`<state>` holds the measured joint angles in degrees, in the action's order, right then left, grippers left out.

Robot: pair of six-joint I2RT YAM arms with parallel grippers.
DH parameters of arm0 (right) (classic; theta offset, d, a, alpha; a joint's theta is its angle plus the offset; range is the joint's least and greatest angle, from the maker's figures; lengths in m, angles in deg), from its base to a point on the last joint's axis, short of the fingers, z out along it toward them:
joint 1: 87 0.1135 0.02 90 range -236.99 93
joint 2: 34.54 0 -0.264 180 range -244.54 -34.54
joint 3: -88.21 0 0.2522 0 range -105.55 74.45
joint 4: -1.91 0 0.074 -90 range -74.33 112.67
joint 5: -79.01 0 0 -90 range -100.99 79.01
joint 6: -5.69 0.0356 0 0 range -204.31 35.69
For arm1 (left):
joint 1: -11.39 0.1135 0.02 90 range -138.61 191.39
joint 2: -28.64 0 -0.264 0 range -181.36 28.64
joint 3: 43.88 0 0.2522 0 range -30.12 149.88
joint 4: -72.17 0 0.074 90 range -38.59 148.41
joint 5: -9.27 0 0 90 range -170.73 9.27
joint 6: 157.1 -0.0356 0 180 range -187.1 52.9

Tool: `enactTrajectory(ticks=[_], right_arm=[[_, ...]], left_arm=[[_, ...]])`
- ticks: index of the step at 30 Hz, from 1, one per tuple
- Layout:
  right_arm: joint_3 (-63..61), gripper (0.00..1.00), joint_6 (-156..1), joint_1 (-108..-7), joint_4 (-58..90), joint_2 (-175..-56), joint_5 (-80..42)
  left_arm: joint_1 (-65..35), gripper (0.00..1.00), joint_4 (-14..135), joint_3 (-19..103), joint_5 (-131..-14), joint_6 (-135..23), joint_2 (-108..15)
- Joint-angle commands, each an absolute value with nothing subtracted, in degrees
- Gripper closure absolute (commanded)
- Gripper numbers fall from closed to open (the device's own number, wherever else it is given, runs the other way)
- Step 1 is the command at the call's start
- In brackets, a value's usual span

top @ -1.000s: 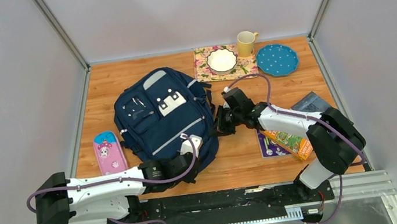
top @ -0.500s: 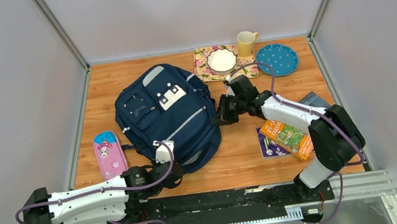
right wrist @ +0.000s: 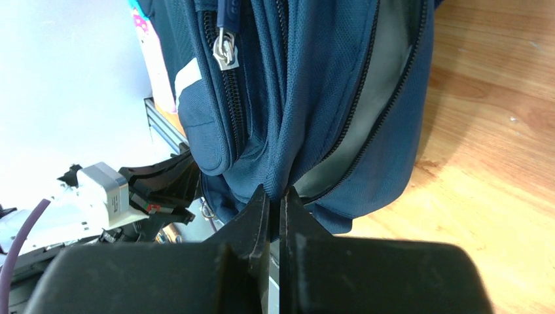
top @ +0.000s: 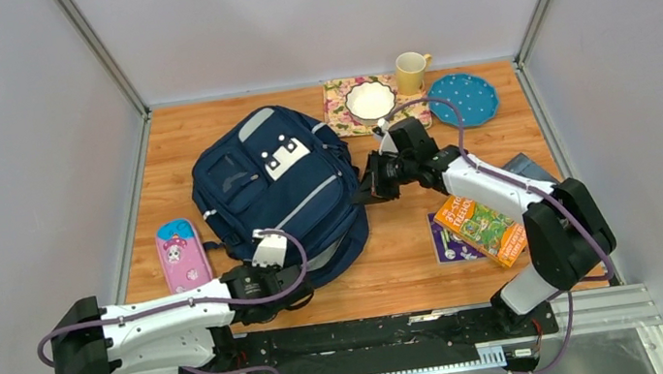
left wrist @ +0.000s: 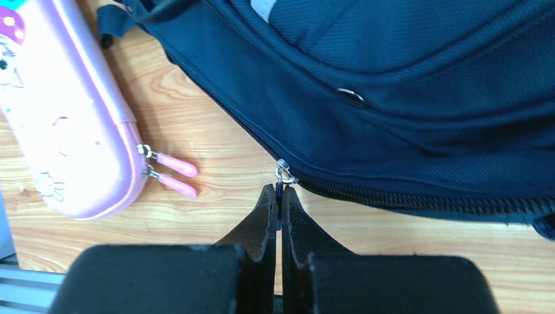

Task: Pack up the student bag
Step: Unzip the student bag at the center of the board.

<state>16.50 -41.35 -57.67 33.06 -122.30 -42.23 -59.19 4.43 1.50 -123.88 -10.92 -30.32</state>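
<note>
The student bag [top: 274,190], navy blue with grey stripes, lies flat in the middle of the table. My left gripper [top: 304,279] is at its near edge. In the left wrist view this gripper [left wrist: 280,191] is shut on the thin pull tab of the bag's zipper slider [left wrist: 285,174]; the zipper runs open to the right along the student bag [left wrist: 393,98]. My right gripper [top: 360,193] is at the bag's right side. In the right wrist view it [right wrist: 275,194] is shut on a fold of the student bag's [right wrist: 327,98] fabric, lifting it slightly.
A pink pencil case [top: 182,254] [left wrist: 65,131] lies left of the bag, close to my left gripper. Books [top: 480,230] lie at the right. A bowl [top: 369,100] on a floral mat, a yellow mug [top: 410,71] and a blue plate [top: 462,98] stand at the back.
The bag has shifted and turned a little, its top now nearer the back. My right gripper moved back with the fabric. My left gripper slid left along the near edge, then slightly right.
</note>
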Motion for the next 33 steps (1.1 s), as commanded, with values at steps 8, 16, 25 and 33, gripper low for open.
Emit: enactTrajectory(ticks=[8, 16, 25, 33], right_arm=[[13.28, 1.00, -43.27, -57.99, 31.32, -118.21, -48.61], [14.51, 0.84, -42.55, -57.11, 32.26, -118.30, -44.32], [18.29, 0.26, -46.60, -62.11, 43.61, -105.74, -26.04], [21.89, 0.13, -43.88, -76.78, 56.70, -91.15, -3.90]], left_arm=[[-55.67, 0.56, 13.92, -1.03, -120.90, -23.86, -16.63], [-55.67, 0.26, 14.02, 5.99, -118.09, -27.28, -11.09], [-55.67, 0.25, 15.59, 13.30, -114.83, -33.43, -16.79], [-55.67, 0.24, 27.27, 16.64, -107.63, -39.76, -23.82]])
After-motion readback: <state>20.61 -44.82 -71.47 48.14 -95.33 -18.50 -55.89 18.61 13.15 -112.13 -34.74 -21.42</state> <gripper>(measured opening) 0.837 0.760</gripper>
